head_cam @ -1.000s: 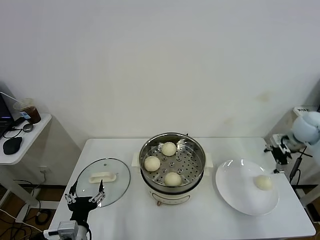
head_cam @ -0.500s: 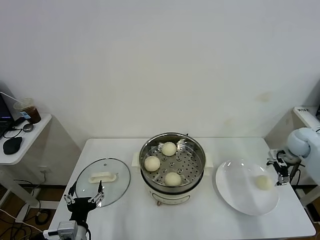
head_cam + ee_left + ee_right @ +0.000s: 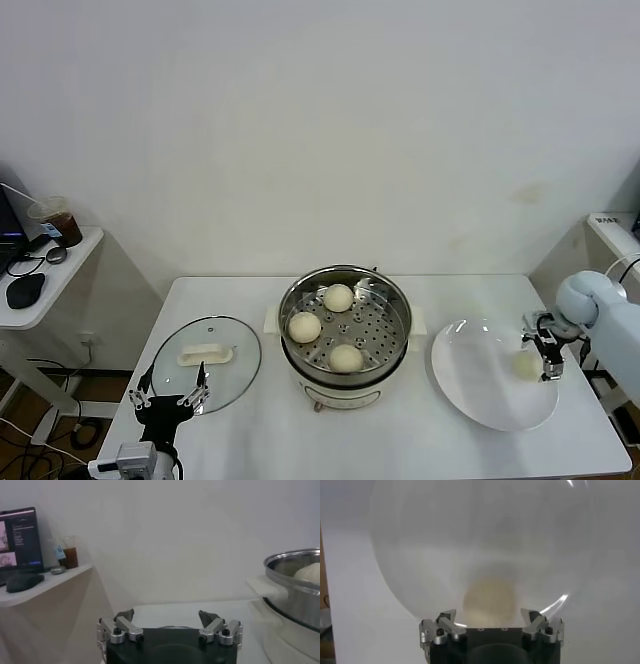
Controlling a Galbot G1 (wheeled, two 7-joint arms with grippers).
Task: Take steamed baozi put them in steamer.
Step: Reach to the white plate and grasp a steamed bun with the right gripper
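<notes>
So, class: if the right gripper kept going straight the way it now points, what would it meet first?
Most likely the last baozi on the white plate. It sits centred between the open right gripper fingers, with nothing visible in between, though depth is hard to judge.

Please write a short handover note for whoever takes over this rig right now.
Right claw: open, over the white plate, lined up on the last baozi, not yet gripping it.
Left claw: open, parked at the near edge of the glass lid.
Done: three baozi lie in the steamer.
Left: grasp the plate's baozi and place it in the steamer.
</notes>
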